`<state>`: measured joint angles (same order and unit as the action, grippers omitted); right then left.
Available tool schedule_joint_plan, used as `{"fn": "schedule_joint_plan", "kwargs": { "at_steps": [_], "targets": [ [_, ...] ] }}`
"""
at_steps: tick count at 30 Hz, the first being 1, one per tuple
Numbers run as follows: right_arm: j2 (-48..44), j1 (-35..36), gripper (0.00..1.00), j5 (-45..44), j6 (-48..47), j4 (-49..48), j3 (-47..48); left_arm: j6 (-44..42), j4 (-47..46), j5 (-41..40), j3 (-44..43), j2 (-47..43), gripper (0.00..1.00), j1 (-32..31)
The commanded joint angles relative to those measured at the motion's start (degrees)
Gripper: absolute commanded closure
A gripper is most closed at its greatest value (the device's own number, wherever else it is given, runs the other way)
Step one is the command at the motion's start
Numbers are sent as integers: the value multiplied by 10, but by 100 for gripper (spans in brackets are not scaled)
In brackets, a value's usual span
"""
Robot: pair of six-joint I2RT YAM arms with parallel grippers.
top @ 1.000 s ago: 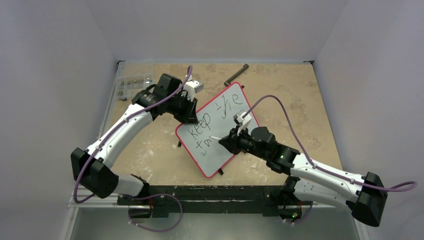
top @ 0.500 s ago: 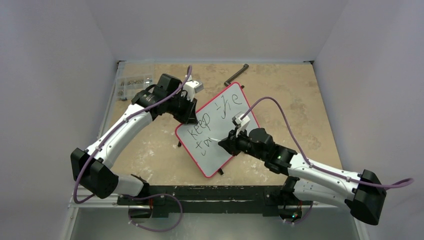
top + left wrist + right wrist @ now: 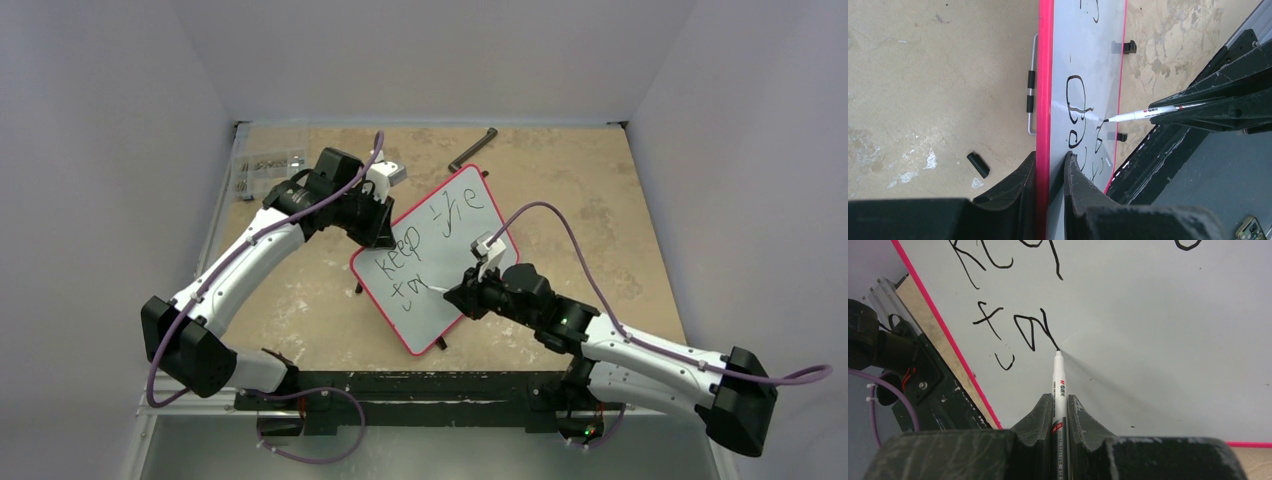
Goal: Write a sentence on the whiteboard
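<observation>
The whiteboard (image 3: 462, 262), pale with a thin red rim, stands tilted in the middle of the table. My left gripper (image 3: 383, 234) is shut on its upper left rim, the red edge pinched between the jaws (image 3: 1050, 161). My right gripper (image 3: 455, 293) is shut on a white marker (image 3: 1058, 384). The marker's black tip touches the board at the end of a stroke. The sentence (image 3: 1030, 330) reads "keep the" on one line and "fa" below it. The left wrist view shows the marker (image 3: 1138, 115) meeting the whiteboard (image 3: 1088, 60) from the right.
A black marker cap (image 3: 978, 165) lies on the tan table beside the board. A wire stand (image 3: 1031, 85) shows behind the rim. A black L-shaped key (image 3: 472, 148) lies at the back, and a clear box of small parts (image 3: 268, 165) at the back left.
My right gripper has drawn the marker a little toward the near edge, lengthening the last stroke of the "a". The left gripper and the board have stayed still.
</observation>
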<state>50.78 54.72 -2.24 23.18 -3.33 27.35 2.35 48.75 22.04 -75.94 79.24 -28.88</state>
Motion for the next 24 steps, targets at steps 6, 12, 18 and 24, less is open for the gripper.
{"fn": "schedule_joint_plan", "kwargs": {
  "at_steps": [6,12,18,24],
  "targets": [
    [-24,-3,100,-6,-1,67,36,-65,48,-182,18,1,100,8],
    [0,-2,100,9,-17,56,93,-65,49,-182,18,0,100,8],
    [43,-2,100,15,-27,20,131,-65,49,-182,18,0,100,8],
    [82,-3,100,21,-27,-7,136,-65,49,-180,18,0,100,8]
  ]
}}
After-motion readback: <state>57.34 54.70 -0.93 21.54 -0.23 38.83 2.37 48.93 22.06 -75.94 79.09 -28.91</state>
